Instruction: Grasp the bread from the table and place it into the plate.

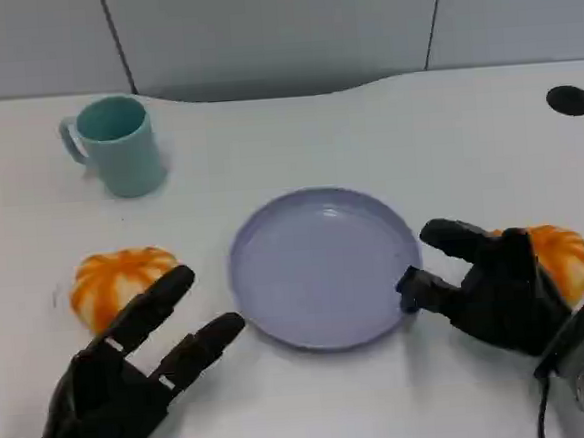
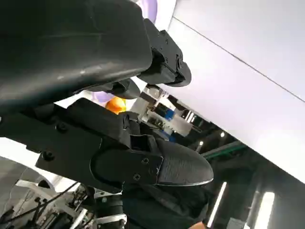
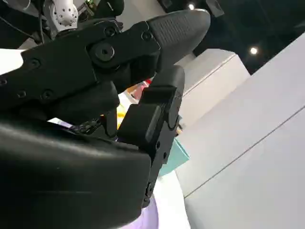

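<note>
Two breads lie on the desk (image 1: 296,138); the left hand, fingers apart and holding nothing, should close squarely over the bread (image 1: 560,255) beside the plate (image 1: 323,267).

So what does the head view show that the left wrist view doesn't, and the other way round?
The head view alone lays out the whole white table: the teal mug, the bread on the left, the bread on the right partly behind the right robot hand, and the full purple plate, which holds nothing. The left wrist view alone gives a close look at the left robot hand from behind, with room clutter and ceiling lights beyond. Both show the left robot hand, open and holding nothing, a bread and some plate.
</note>
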### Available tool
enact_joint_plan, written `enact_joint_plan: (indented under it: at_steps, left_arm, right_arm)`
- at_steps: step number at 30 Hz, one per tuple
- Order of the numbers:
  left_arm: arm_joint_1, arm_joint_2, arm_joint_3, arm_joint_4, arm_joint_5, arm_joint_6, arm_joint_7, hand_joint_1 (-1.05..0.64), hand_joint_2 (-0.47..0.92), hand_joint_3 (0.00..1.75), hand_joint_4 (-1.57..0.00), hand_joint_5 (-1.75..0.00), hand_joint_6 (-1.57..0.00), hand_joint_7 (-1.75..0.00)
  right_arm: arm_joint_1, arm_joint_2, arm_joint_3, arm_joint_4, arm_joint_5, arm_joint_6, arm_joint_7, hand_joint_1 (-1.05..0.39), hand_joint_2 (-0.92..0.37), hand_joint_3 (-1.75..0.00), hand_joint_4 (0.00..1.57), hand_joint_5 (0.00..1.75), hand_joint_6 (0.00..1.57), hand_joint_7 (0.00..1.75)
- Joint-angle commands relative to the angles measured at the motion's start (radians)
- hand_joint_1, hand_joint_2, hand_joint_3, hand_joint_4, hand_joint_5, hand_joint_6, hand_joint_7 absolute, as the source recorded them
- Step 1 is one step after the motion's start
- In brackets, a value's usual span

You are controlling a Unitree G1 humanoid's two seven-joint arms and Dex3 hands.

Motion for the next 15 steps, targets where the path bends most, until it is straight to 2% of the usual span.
enact_joint_plan:
  at_steps: [1, 6, 9, 12, 15]
  left_arm:
    - [-0.010, 0.017, 0.005, 0.000, -0.001, -0.014, 0.015, -1.00, 0.92, 0.30, -0.39, -0.26, -0.41, -0.01]
    - [-0.012, 0.021, 0.002, 0.001, 0.000, -0.005, 0.014, -0.99, 0.92, 0.30, -0.38, -0.25, -0.40, 0.00]
    - [-0.011, 0.022, 0.005, 0.003, -0.001, -0.012, 0.009, -0.99, 0.92, 0.31, -0.38, -0.25, -0.40, 0.00]
    - [-0.005, 0.020, 0.003, -0.007, 0.009, -0.041, 0.024, -0.98, 0.92, 0.30, -0.39, -0.25, -0.41, -0.01]
    - [0.017, 0.007, -0.009, -0.047, 0.037, -0.129, 0.075, -0.99, 0.92, 0.29, -0.43, -0.26, -0.43, -0.01]
  right_arm:
    - [-0.002, -0.011, -0.004, 0.000, 0.003, -0.008, 0.001, -0.51, -0.92, -0.06, 0.71, 1.27, 1.19, 0.01]
    - [-0.005, -0.017, -0.003, -0.002, 0.005, 0.029, 0.012, -0.50, -0.92, -0.02, 0.72, 1.30, 1.19, 0.01]
    - [0.004, -0.006, 0.001, -0.014, 0.001, -0.037, 0.042, -0.52, -0.92, -0.04, 0.73, 1.33, 1.20, 0.02]
    - [0.004, 0.003, -0.014, -0.003, 0.021, -0.039, 0.087, -0.48, -0.92, -0.02, 0.71, 1.37, 1.20, 0.01]
    - [0.004, 0.004, -0.013, 0.000, 0.015, -0.058, 0.095, -0.50, -0.92, -0.02, 0.71, 1.38, 1.21, 0.01]
